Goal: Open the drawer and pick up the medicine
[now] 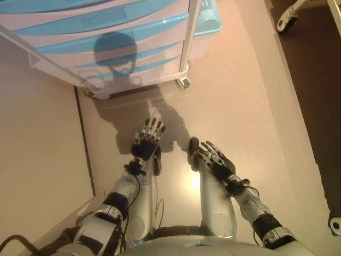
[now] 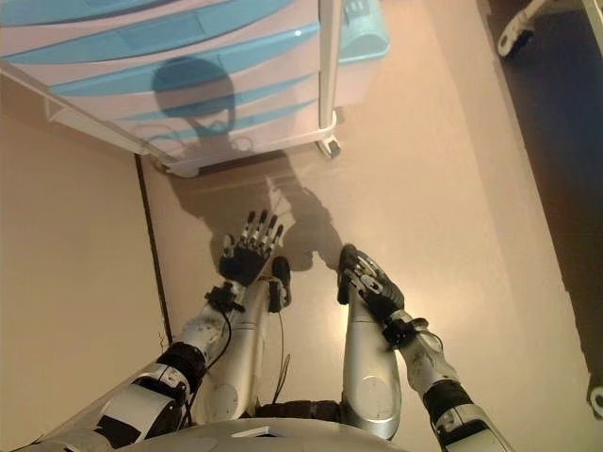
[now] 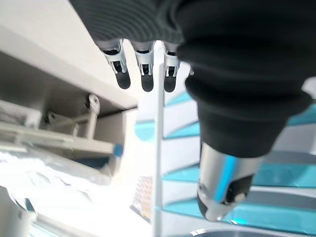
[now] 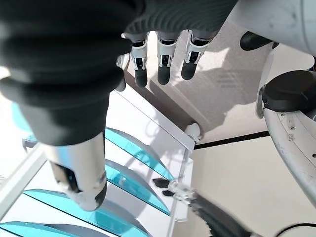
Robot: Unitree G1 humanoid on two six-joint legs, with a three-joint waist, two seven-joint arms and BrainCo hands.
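Observation:
A white drawer cart (image 1: 106, 37) with several blue-fronted drawers stands on castors across the top of the head views; all drawers look shut and no medicine shows. My left hand (image 1: 147, 140) hangs well short of the cart, fingers straight and pointing toward it, holding nothing. My right hand (image 1: 213, 158) hangs beside it, a little nearer me, fingers relaxed and empty. In the left wrist view the fingers (image 3: 143, 69) point at the cart's blue drawer fronts (image 3: 266, 173). The right wrist view shows the same drawers (image 4: 133, 163) past its straight fingers (image 4: 163, 61).
A pale blue bin (image 1: 209, 18) sits behind the cart's right side. One castor (image 1: 183, 82) marks the cart's near right corner. A dark seam (image 1: 85, 138) runs along the floor on the left. A white wheeled leg (image 1: 287, 18) stands at the top right on dark floor.

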